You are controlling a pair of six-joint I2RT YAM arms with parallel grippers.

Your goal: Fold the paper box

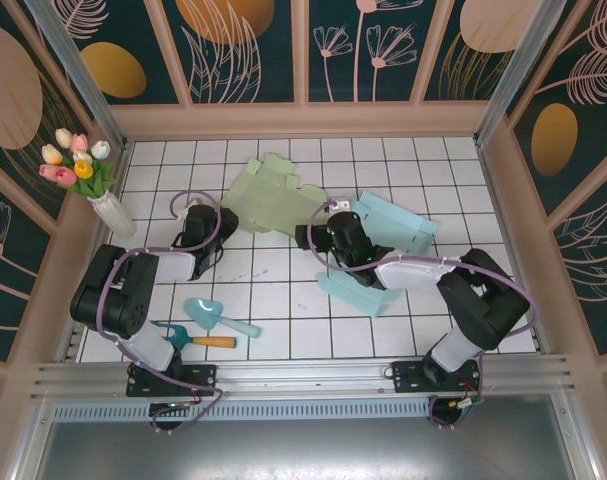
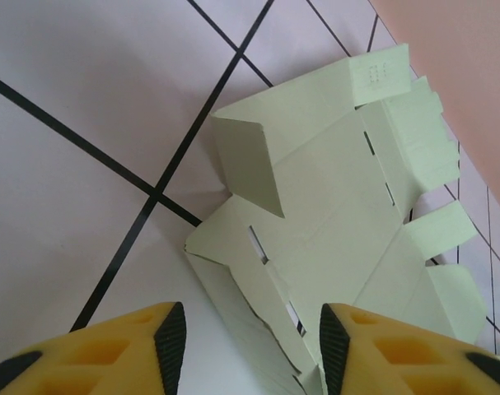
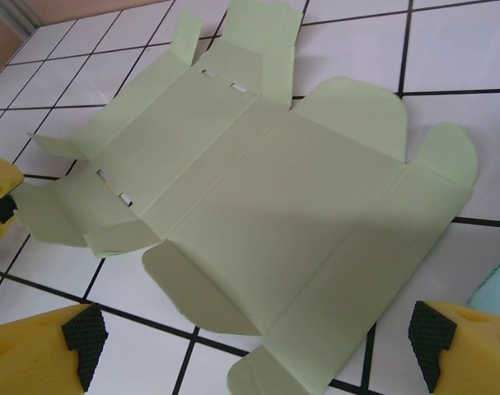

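Note:
The paper box is a pale green flat blank (image 1: pixel 268 198) lying unfolded on the white tiled table, with some side flaps raised. My left gripper (image 1: pixel 223 224) is at its left edge. In the left wrist view a folded side flap of the blank (image 2: pixel 315 222) lies between the two black pads of my left gripper (image 2: pixel 251 350), which stand apart, and the left pad is clear of the paper. My right gripper (image 1: pixel 314 236) is at the blank's right edge. It (image 3: pixel 258 341) stands wide open over the near rounded flaps of the blank (image 3: pixel 266 206).
Light blue folded cardboard lies beside and under the right arm. A white vase of tulips (image 1: pixel 111 210) stands at the left wall. A teal scoop (image 1: pixel 215 316) and a small orange-handled shovel (image 1: pixel 198 340) lie near the left arm's base.

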